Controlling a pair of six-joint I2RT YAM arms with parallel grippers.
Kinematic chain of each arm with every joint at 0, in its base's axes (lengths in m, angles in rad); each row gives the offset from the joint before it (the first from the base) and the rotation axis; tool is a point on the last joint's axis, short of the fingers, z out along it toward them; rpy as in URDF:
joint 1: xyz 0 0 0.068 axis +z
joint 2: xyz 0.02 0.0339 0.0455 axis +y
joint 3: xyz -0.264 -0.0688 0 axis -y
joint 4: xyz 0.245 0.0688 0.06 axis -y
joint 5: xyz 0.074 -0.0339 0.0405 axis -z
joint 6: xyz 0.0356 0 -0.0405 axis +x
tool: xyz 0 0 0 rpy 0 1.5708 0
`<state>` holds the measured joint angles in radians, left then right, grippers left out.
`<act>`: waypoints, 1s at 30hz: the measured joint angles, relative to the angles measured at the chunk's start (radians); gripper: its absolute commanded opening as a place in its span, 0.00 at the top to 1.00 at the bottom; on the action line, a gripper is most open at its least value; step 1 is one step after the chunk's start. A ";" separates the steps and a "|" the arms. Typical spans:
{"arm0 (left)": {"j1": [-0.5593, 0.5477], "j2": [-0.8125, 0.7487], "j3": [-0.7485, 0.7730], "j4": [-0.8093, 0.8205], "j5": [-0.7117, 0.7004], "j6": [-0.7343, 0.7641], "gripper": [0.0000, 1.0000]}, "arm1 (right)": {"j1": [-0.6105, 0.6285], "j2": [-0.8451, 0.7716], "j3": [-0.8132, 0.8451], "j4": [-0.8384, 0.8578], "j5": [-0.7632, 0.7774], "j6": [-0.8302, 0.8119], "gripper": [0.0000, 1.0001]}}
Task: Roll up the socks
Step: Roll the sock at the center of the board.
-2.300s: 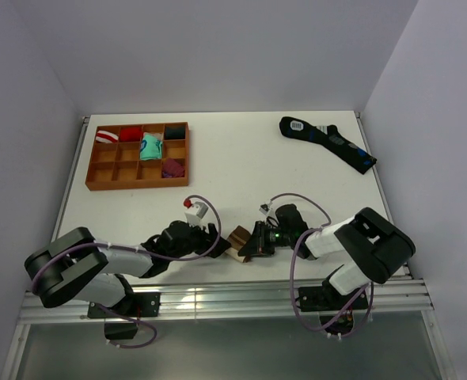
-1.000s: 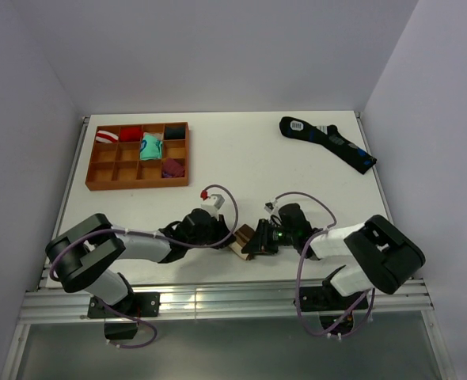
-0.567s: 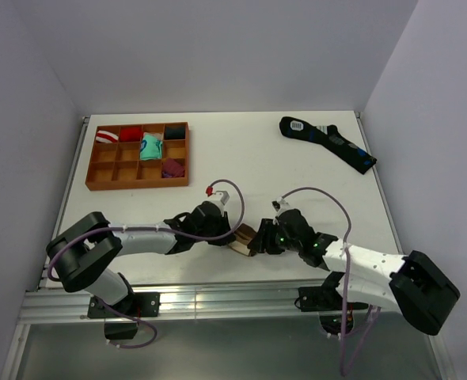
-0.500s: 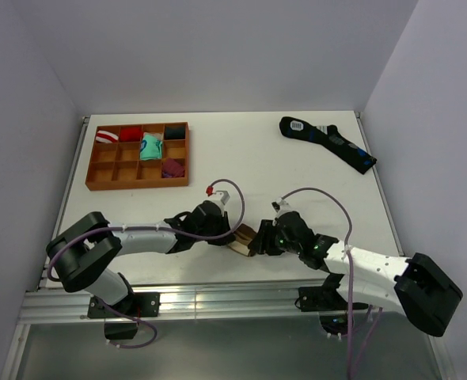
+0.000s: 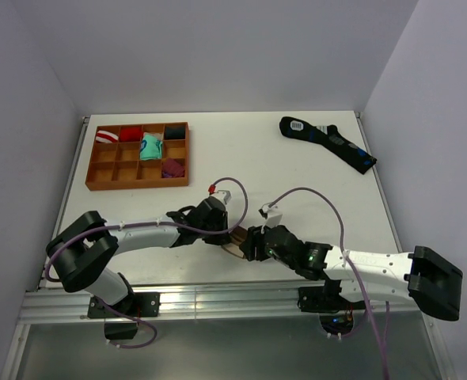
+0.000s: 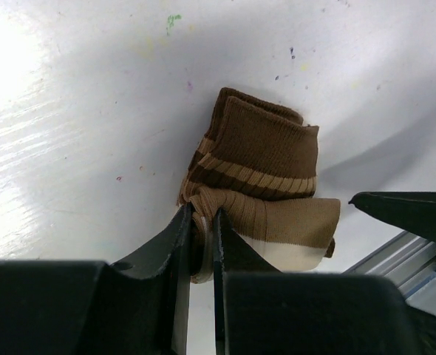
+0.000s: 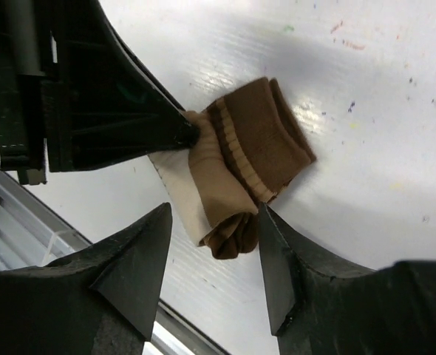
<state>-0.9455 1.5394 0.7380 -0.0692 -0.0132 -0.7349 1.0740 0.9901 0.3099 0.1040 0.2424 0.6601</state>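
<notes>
On table (image 5: 257, 158), near front edge: brown sock roll (image 6: 259, 192), between my two arms. Long axis runs outward from left gripper (image 6: 202, 237), cream end at my fingers, striped brown cuff pointing away. Left gripper narrow, pinching tan fold. Right gripper (image 7: 216, 214) spread wide, straddling roll's end, not clamped.

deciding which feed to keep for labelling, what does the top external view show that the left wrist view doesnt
Only top external: the wooden tray holding rolled socks in some compartments, and the dark sock lying flat at the table's far right. Only left wrist: the left claw shut on the cream edge of the brown sock, and that sock's tan stripes. Both: the brown sock on the white table, close to its near edge.
</notes>
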 measured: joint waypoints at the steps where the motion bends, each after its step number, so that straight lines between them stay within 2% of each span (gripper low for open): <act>1: 0.000 0.000 0.005 -0.012 0.000 0.003 0.96 | 0.017 0.002 0.000 0.011 0.021 -0.010 0.41; 7: -0.001 0.000 0.035 -0.091 0.006 0.024 0.96 | 0.064 0.013 0.000 0.100 0.082 -0.081 0.39; 13: -0.001 0.000 0.061 -0.161 0.010 0.042 0.96 | 0.131 0.098 -0.001 0.197 0.109 -0.138 0.39; 30: 0.000 0.019 0.101 -0.230 0.030 0.043 0.96 | 0.259 0.315 0.010 0.263 0.231 -0.156 0.39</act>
<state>-0.9459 1.5581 0.8394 -0.2993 0.0170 -0.6918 1.3331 1.3056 0.3202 0.3672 0.4736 0.5037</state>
